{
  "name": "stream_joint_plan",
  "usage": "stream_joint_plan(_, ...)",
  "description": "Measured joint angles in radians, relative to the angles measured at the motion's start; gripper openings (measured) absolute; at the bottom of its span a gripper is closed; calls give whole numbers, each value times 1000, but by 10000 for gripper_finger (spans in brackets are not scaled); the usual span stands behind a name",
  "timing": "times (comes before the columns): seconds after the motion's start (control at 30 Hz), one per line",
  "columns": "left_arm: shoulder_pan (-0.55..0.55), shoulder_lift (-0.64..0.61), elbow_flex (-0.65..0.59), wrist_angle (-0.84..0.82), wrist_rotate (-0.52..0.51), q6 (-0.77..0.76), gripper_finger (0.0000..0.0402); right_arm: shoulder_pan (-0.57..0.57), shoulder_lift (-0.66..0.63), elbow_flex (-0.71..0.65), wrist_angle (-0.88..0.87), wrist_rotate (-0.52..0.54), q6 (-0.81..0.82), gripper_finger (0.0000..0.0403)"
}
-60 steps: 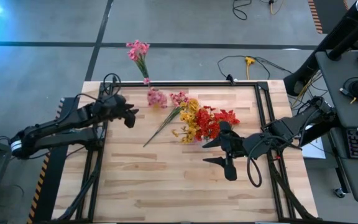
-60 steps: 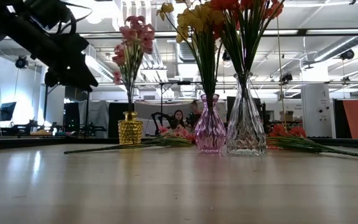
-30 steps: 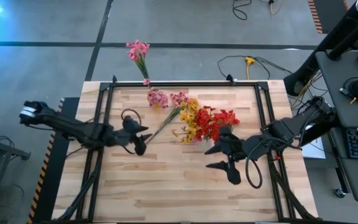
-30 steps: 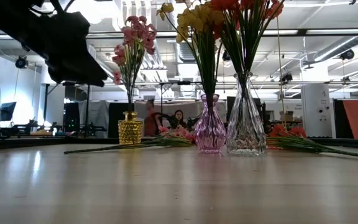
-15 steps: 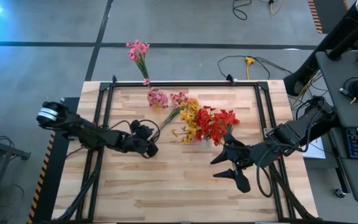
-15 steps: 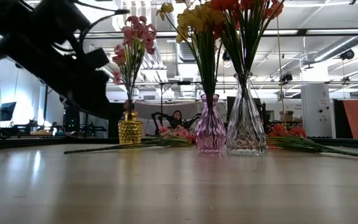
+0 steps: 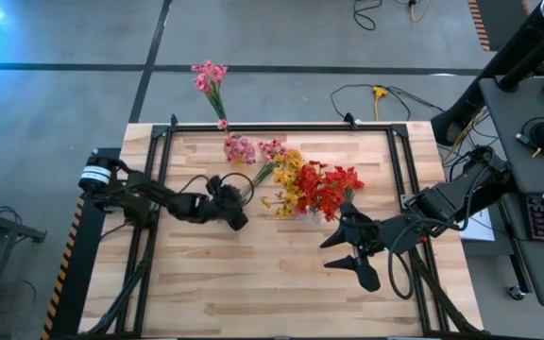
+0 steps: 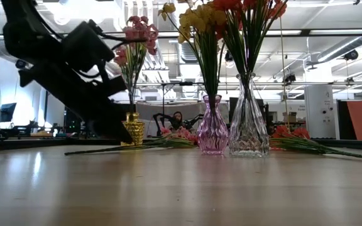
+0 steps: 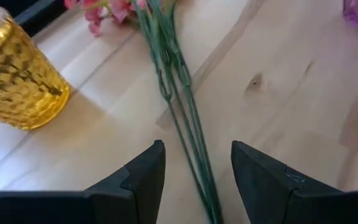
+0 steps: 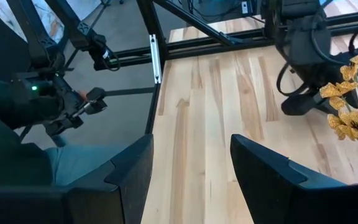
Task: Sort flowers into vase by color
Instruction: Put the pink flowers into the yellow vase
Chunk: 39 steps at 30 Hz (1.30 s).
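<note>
The left gripper [image 7: 237, 215] sits low over the pale butcher-block table [image 7: 253, 293], left of centre, jaws spread to either side of the thin green wire stems [image 9: 182, 106] of a loose pink spray [image 7: 270, 151] lying flat on the wood; the dark, blunt, matte fingers [image 9: 138, 174] flank the stems without clamping them, and contact cannot be told. Just beside the stems stands a small gold vase [image 9: 14, 78], amber glass with a dimpled, hobnail-like surface, holding upright pink flowers [image 8: 134, 44]. At mid-table stands a pink vase [image 8: 212, 132], bulbous, ribbed, tinted glass with yellow flowers [image 8: 197, 22], and touching or nearly touching it on the right a taller clear vase [image 8: 248, 122] of faceted cut glass with red flowers [image 8: 250, 9]. From above, the yellow blossoms [image 7: 288, 179] and red blossoms [image 7: 329, 187] read as dense clusters of small petals. More red sprays [image 8: 300, 143] lie flat on the table right of the clear vase. One pink spray [image 7: 211, 80] lies on the grey concrete floor beyond the far table edge. The right gripper [image 7: 352, 255] hovers at the right of the table, nearer than the vases, jaws spread wide and holding nothing. A black metal frame [image 7: 385, 127] borders the table.
</note>
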Motion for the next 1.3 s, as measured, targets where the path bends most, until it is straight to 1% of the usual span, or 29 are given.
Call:
stream_joint_plan(0.23, 65, 54, 0, 66, 106, 59, 155, 0, 0, 0, -6, 1, -1, 206)
stream_joint_plan(0.37, 80, 76, 0, 90, 128, 65, 135, 0, 0, 0, -10, 1, -1, 206)
stream_joint_plan(0.57, 86, 85, 2, 100, 134, 60, 88, 0, 0, 0, -12, 1, -1, 206)
stream_joint_plan(0.83, 87, 84, 2, 91, 129, 38, 8, 0, 0, 0, -12, 1, -1, 206)
stream_joint_plan(1.1, 88, 81, 1, 82, 123, -18, 1, 0, 0, 0, -12, 1, -1, 206)
stream_joint_plan(1.3, 88, 52, -2, 67, 126, -20, 0, 0, 1, 0, -12, 1, -1, 206)
